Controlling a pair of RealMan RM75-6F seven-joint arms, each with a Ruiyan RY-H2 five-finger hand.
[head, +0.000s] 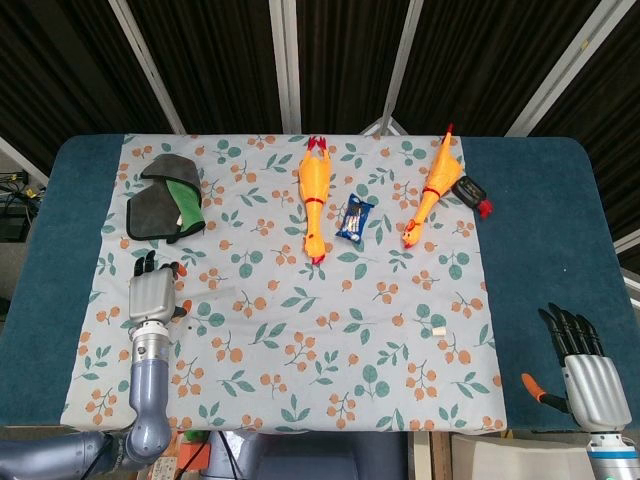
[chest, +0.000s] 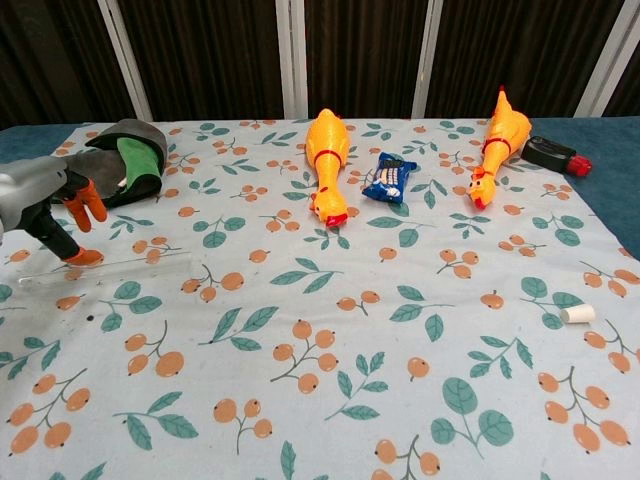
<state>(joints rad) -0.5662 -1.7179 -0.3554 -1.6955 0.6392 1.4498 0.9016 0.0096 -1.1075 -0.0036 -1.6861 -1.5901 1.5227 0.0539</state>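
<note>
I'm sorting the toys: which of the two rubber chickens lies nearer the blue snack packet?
The fatter rubber chicken, left of the blue snack packet; its head almost reaches the packet. The slimmer chicken lies farther right, beside the black device.

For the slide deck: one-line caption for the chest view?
Left hand hovers open above a clear tube on the floral cloth, near a folded grey-green cloth.

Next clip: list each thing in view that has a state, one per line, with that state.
Left hand: open, fingers apart above the clear glass tube.
Right hand: open, holding nothing.
Clear glass tube: lying flat.
Grey and green folded cloth: folded.
Larger orange rubber chicken: lying flat.
Slimmer orange rubber chicken: lying flat.
Blue snack packet: looks sealed.
</note>
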